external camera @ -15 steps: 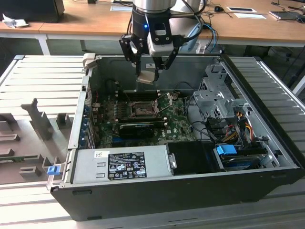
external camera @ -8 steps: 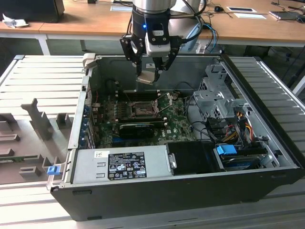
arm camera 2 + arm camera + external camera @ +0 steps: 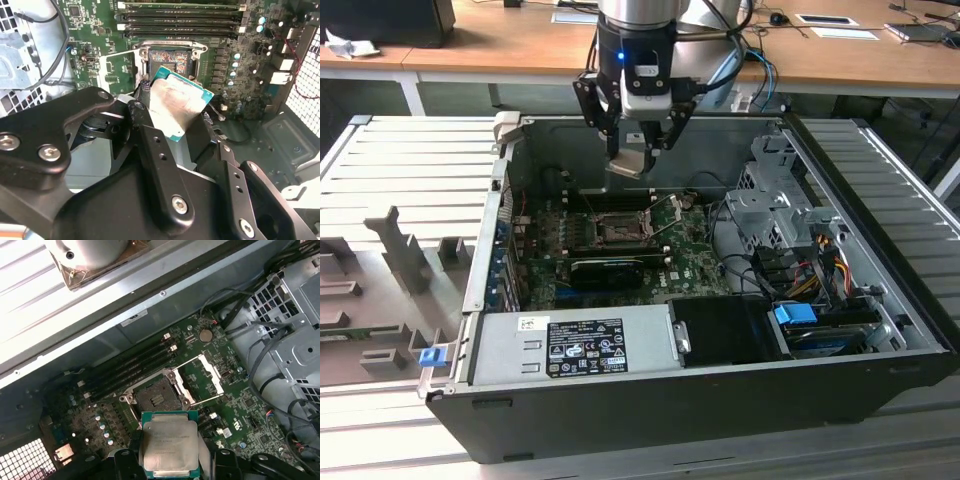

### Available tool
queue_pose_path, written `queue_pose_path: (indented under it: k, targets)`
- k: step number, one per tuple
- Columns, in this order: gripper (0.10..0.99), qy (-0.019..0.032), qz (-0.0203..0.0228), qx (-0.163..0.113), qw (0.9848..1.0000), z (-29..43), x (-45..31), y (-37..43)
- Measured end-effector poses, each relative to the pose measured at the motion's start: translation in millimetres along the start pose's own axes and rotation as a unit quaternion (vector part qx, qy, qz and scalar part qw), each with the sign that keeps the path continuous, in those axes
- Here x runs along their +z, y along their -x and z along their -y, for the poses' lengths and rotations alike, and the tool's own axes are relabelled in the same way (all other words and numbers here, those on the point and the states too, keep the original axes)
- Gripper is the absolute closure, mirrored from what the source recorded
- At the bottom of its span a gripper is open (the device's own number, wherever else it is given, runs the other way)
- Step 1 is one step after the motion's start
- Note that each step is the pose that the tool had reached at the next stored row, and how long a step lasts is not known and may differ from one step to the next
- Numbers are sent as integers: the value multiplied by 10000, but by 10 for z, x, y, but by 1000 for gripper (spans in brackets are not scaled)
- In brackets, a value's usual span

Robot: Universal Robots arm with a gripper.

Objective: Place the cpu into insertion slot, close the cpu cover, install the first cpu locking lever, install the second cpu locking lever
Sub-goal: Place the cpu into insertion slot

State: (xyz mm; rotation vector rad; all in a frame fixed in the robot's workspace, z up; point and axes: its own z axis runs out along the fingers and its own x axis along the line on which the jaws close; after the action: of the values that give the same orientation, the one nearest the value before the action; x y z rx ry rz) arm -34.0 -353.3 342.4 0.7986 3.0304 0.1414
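Cpu clenched at two opposite edges in the pincer, pale metal lid up, green rim showing round it. Hangs in the upper middle of the exterior view, over the open computer case and clear of the motherboard.

Insertion slot below the pincer and a little toward the centre of the exterior frame, bare and dark, well apart from the held part. Near-square, so no real long axis to speak of. In both wrist views the held edges look turned against the slot's edges, a judgement made through perspective only.

Cpu cover swung open, just beside the slot. Memory slots along the slot's other side.

Faint print on the lid, too small to read. White-and-black label on the power supply, lower middle of the exterior frame, likewise left unread.
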Motion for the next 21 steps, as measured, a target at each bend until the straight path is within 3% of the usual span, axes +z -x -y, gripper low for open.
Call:
queue_pose_path:
  k: [8, 13, 18, 21]
  targets:
    - [557, 2, 8, 91, 10000, 4, 76, 0]
    - [557, 11, 45, 519, 9986, 7, 113, 1]
    - [557, 20, 88, 1005, 9949, 10, 143, 1]
    - [557, 28, 130, 1477, 9889, 12, 164, 2]
